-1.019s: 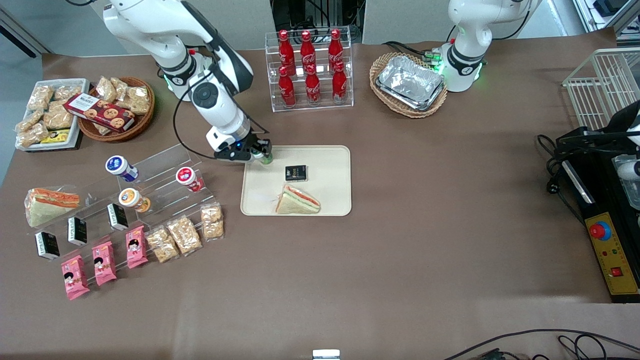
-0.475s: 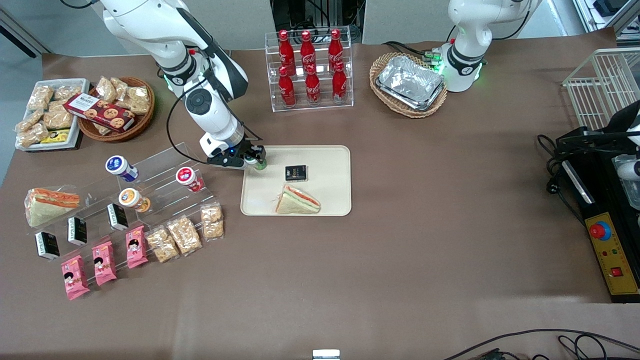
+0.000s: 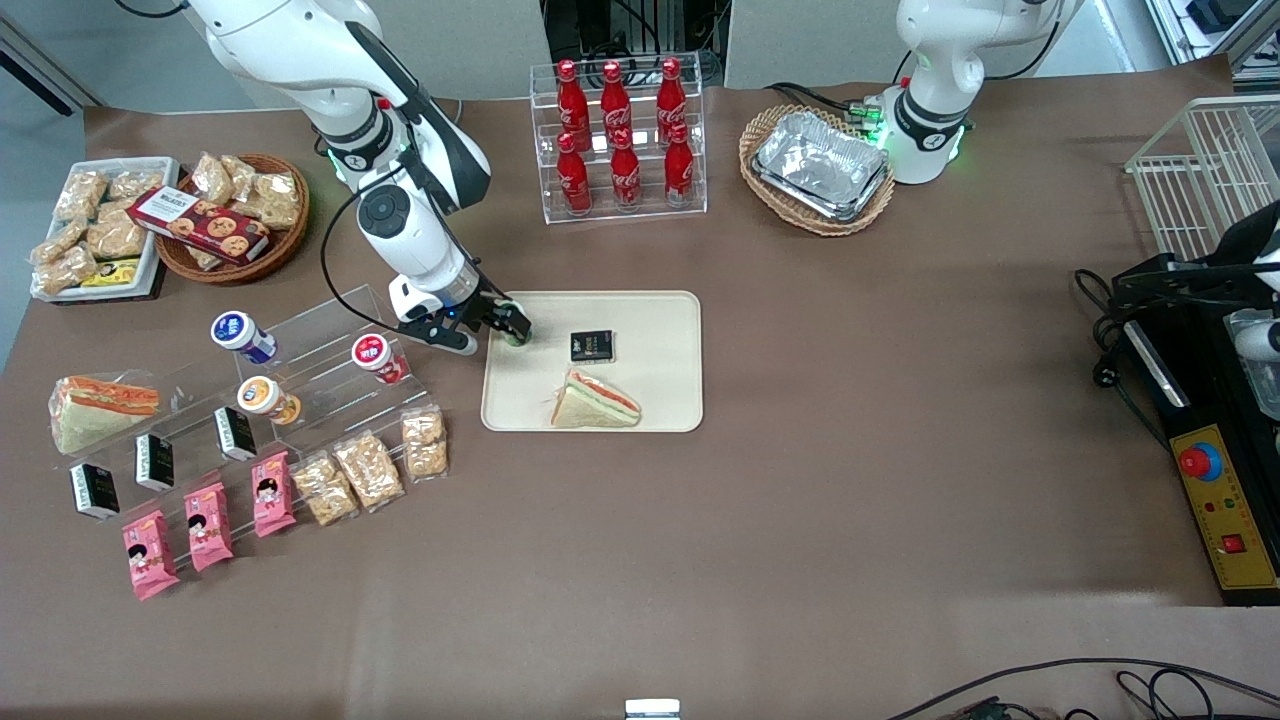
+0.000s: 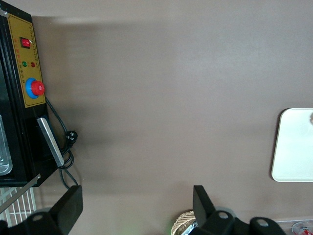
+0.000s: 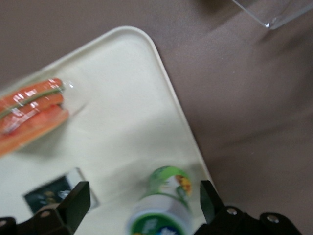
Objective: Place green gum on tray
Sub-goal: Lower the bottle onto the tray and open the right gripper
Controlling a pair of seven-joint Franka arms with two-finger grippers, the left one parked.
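The green gum (image 3: pixel 516 335) (image 5: pixel 164 205), a small green bottle with a white lid, rests on the cream tray (image 3: pixel 660 390) (image 5: pixel 122 98) close to its corner nearest the working arm's end. My gripper (image 3: pixel 508 328) (image 5: pixel 143 196) hovers right over it, open. In the right wrist view the two black fingertips (image 5: pixel 78 196) stand wide on either side of the bottle with a gap to each. An edge of the tray (image 4: pixel 293 147) also shows in the left wrist view.
On the tray lie a black packet (image 3: pixel 591 346) and a wrapped sandwich (image 3: pixel 596 400). A clear acrylic shelf (image 3: pixel 320 360) with blue, red and orange bottles stands beside the tray toward the working arm's end. A cola rack (image 3: pixel 618 140) and a foil tray in a wicker basket (image 3: pixel 820 165) stand farther from the camera.
The gripper carried the gum a little nearer the camera and toward the working arm's end, down onto the tray's corner area. Its fingers now stand apart from the bottle.
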